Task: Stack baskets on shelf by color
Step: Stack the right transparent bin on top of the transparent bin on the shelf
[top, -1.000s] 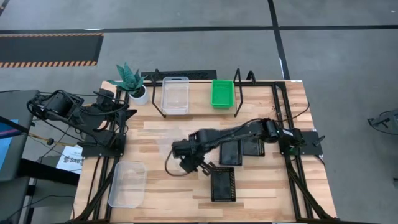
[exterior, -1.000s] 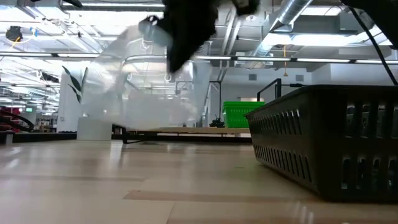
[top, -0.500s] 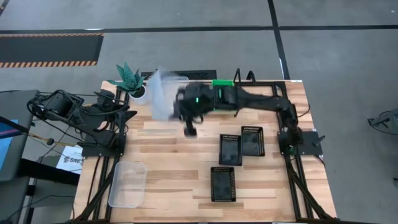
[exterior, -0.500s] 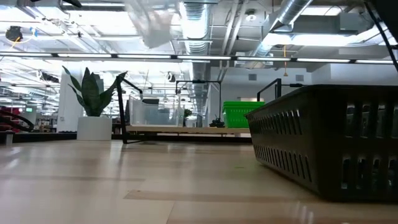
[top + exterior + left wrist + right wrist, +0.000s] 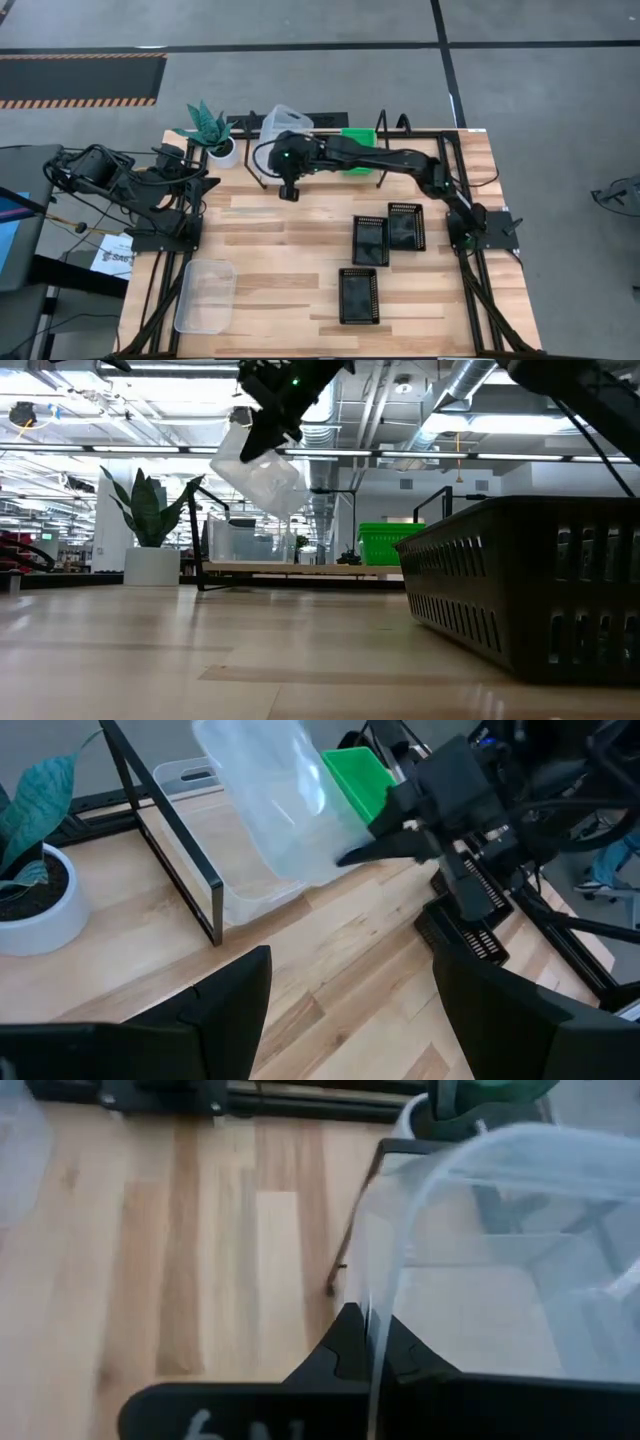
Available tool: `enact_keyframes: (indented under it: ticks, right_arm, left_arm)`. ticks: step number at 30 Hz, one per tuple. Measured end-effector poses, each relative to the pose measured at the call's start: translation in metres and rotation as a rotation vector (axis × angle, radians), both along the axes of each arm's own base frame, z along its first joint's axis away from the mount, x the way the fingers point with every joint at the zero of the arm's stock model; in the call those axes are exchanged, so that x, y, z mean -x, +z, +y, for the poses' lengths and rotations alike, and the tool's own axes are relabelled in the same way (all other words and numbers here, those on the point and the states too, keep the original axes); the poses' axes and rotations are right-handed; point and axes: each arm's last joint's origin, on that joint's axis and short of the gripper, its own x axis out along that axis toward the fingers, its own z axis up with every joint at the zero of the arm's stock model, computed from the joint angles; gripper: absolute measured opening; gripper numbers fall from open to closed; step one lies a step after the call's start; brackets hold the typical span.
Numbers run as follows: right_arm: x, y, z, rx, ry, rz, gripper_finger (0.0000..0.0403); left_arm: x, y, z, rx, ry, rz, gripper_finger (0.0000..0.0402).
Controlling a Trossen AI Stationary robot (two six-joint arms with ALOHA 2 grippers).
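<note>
Since a second ago my right pincer [image 5: 283, 150], clenched on a clear basket [image 5: 279, 122] rim, has swung from mid-worktop to above the shelf's clear basket [image 5: 235, 885], tilted.

Counted in the high view:
Clear baskets: three; one lower left [image 5: 205, 295], one held aloft upper centre [image 5: 282, 121], one on the shelf [image 5: 215, 880].
Black baskets: three [image 5: 359, 296] [image 5: 369, 240] [image 5: 406, 226].
Green baskets [image 5: 357, 137]: one stack visible, number within indistinct.
Shelf [image 5: 390, 140]: one.
Potted plant [image 5: 210, 128]: one.
Arms: two.
</note>
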Motion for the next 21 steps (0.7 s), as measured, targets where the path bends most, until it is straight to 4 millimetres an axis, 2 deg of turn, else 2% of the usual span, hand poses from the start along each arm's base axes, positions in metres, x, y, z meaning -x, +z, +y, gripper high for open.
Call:
enact_keyframes:
  ticks: [5, 14, 21]
  right_arm:
    - [-0.001, -0.005, -0.001, 0.062, 0.010, 0.048, 0.0000]
    - [0.003, -0.006, -0.014, 0.067, -0.007, 0.073, 0.0001]
    - [0.004, -0.006, -0.019, 0.078, -0.002, 0.078, 0.0025]
  left_arm:
    - [0.000, 0.000, 0.000, 0.005, 0.004, -0.003, 0.0265]
    - [0.000, 0.000, 0.000, 0.006, 0.006, -0.005, 0.0265]
    - [0.000, 0.000, 0.000, 0.000, 0.011, -0.007, 0.0265]
